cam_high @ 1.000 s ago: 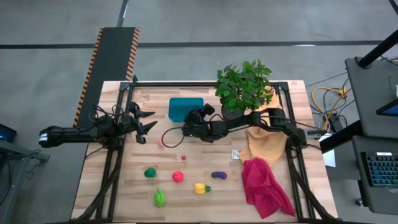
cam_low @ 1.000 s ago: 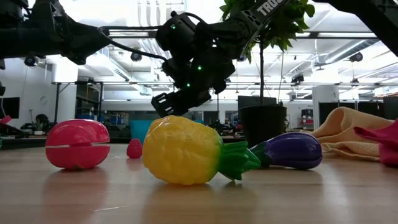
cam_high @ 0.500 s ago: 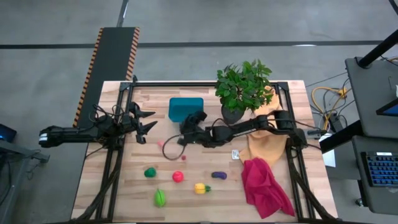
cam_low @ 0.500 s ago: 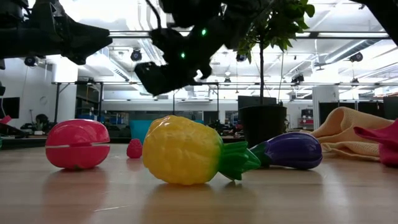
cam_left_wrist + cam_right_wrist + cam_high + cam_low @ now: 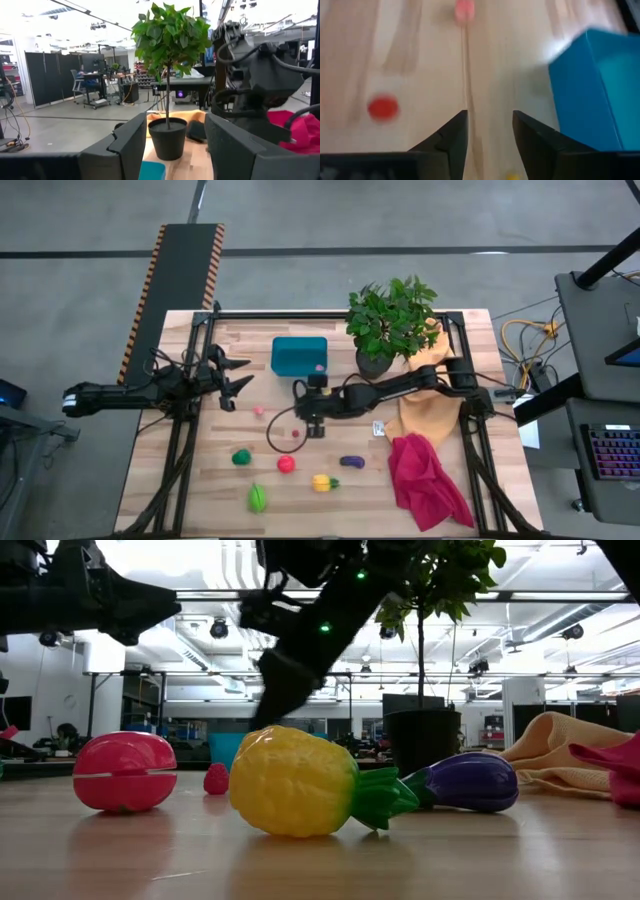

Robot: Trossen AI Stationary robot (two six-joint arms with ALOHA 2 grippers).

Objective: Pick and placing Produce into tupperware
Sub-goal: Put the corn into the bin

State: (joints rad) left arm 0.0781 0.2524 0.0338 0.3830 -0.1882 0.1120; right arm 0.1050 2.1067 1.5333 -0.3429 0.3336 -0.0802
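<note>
While the left gripper [image 5: 232,377] waits with spread fingers near the bench's left edge, from above the right gripper [image 5: 313,423] hangs mid-bench, nearer the tupperware [image 5: 299,355] at the back edge. Through its wrist camera, empty parted fingers [image 5: 447,137] face a small red piece [image 5: 383,107] and a pink piece [image 5: 464,9] on the wood beyond them, tupperware [image 5: 587,90] alongside.

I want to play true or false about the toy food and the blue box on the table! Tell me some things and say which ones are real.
1. The yellow toy pineapple lies on the table beside the purple eggplant. True.
2. The right gripper is holding the red tomato. False: its jaws are open and empty, over bare table near the teal container.
3. The potted plant stands right next to the teal container. True.
4. The red cloth covers the teal container. False: the cloth lies near the table's right edge, far from it.
5. The left gripper is picking up the green toy. False: it hangs open and empty at the table's left side.
</note>
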